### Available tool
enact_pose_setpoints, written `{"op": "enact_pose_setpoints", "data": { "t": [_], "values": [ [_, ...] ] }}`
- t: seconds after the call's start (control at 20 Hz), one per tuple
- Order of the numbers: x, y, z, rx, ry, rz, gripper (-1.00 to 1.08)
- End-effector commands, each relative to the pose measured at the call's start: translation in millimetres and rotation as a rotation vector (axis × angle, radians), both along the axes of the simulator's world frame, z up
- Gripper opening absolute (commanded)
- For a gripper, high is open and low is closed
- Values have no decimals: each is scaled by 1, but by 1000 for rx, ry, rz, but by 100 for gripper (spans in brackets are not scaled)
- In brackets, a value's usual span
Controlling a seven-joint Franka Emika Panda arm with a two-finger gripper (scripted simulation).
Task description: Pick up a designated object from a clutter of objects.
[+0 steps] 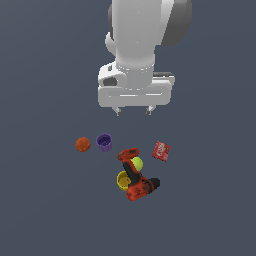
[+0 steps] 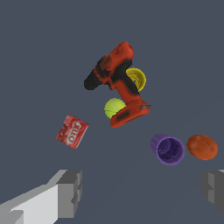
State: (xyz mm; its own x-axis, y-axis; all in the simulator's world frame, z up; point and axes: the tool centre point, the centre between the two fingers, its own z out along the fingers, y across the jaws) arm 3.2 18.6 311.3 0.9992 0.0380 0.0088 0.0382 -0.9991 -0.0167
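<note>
Gripper (image 1: 133, 112) wide open, empty, hovering well above clutter. Red-and-black cordless power drill (image 2: 117, 85) lies flat on floor, yellow-green ball (image 2: 114, 107) and yellow cup (image 2: 136, 78) touching its handle either side. Risk: fingers descending w/o re-centring (drill sits off-axis) clip ball/cup, shove drill, bad grasp.

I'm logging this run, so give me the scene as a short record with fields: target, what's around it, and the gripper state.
target: red and black drill, lying on its side on the grey surface
touching target: yellow-green ball and yellow cup, one on each side of the handle
apart from target: flat red packet, purple cup, orange-red ball
gripper: open, empty, above the clutter
contact with target: none
</note>
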Motion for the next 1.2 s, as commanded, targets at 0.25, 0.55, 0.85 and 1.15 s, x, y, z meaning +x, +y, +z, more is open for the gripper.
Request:
{"op": "enact_pose_setpoints", "data": {
  "t": [0.25,0.55,0.85,1.15],
  "values": [
    [0,-5,-4,6,6,-10,108],
    [0,-7,-5,8,8,-12,108],
    [8,-7,-9,2,9,-50,108],
    [26,-8,-16,-11,11,-128,108]
  ]
}}
